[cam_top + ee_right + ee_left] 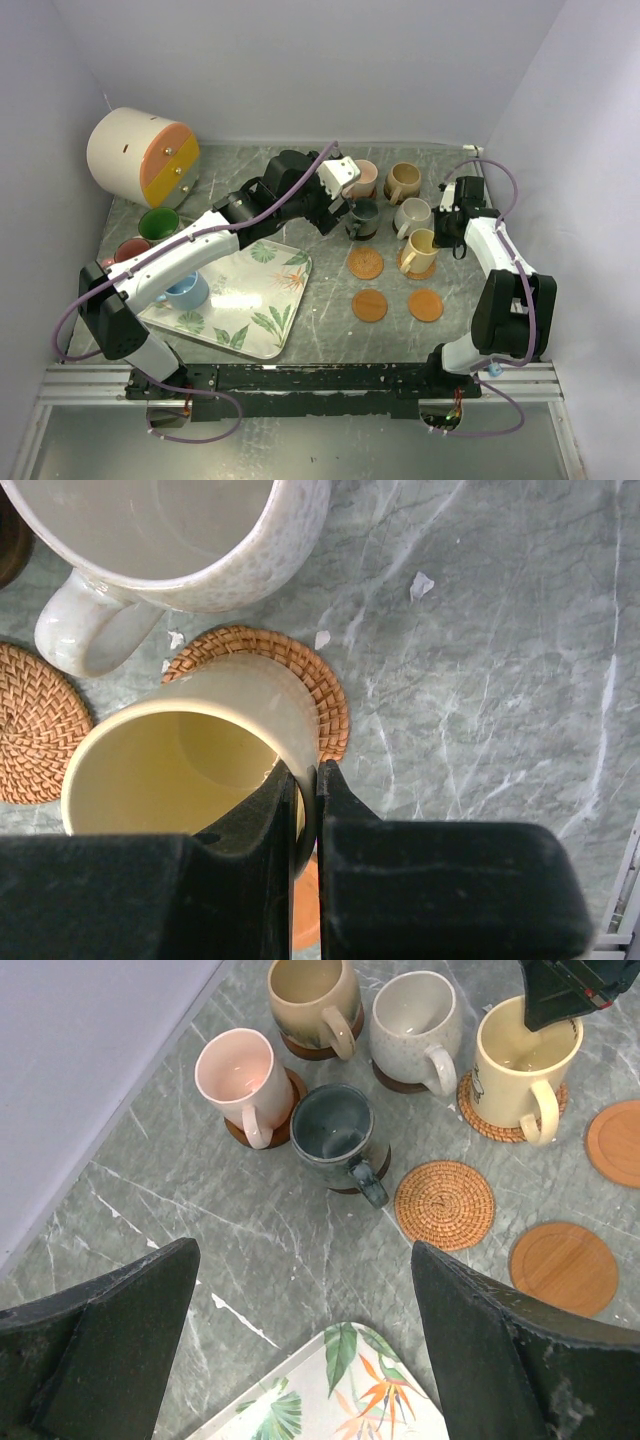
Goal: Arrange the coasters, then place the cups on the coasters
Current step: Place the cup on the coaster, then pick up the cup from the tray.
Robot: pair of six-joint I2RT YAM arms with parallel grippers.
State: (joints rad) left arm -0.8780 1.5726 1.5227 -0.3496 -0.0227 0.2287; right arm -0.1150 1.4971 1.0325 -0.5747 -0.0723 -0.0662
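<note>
Grey-green stone veined with white forms the bench (330,340), shut in by plain pale walls (320,60) on the left, far and right sides, with a metal rail (300,380) along its near edge. Far behind and left of the leaf-print tray (255,310) lies a big white-and-orange cylinder (140,155). Just off the tray's left side stand the green cup (158,222) and the red cup (130,250). The light blue cup (187,290) sits at the tray's left edge, partly under the left arm (190,250). That arm reaches across the tray's far side, and the left jaws stand wide apart, holding nothing. Beyond the tray's far right corner are the pink cup (362,178), the dark grey cup (364,218), the tan cup (403,182) and the cream cup (412,216), each on its own dark coaster (234,1134). Right of the tray lie a bare woven coaster (365,263), a smooth coaster (370,305) and, farther right, a second smooth coaster (426,305). Farthest right of the tray, the yellow cup (420,250) stands on a woven coaster (330,700). The right arm (500,260) has the right jaws closed on that cup's rim, one finger inside and one outside.
</note>
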